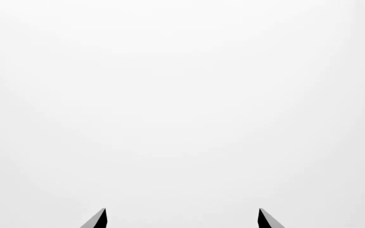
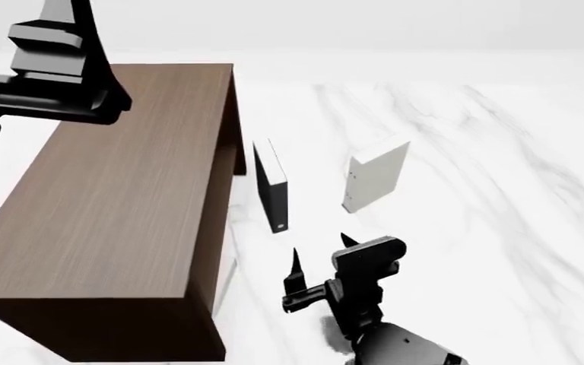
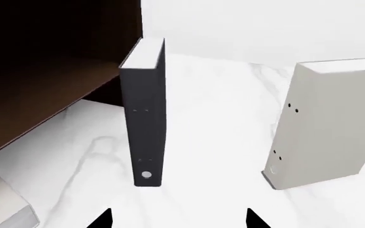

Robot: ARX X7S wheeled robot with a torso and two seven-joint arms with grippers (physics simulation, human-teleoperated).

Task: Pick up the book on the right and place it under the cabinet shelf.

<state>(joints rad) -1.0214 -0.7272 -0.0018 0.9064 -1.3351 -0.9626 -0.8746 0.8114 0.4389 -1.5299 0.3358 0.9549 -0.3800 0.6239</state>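
Greyish-white book (image 2: 377, 182) upright, spine toward robot, right gripper (image 2: 321, 262) fingers apart, left gripper (image 1: 182, 219) likewise

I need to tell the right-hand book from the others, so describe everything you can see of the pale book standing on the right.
The pale book is a greyish-white hardcover, or perhaps a binder, with a broad blank cover. Its narrow spine carries a few small dark dots. It stands upright on the white marbled floor, to the right of the thin black book and apart from it, with the brown cabinet further left. Nothing touches it except the floor. The right claw is in front of it, open and empty.
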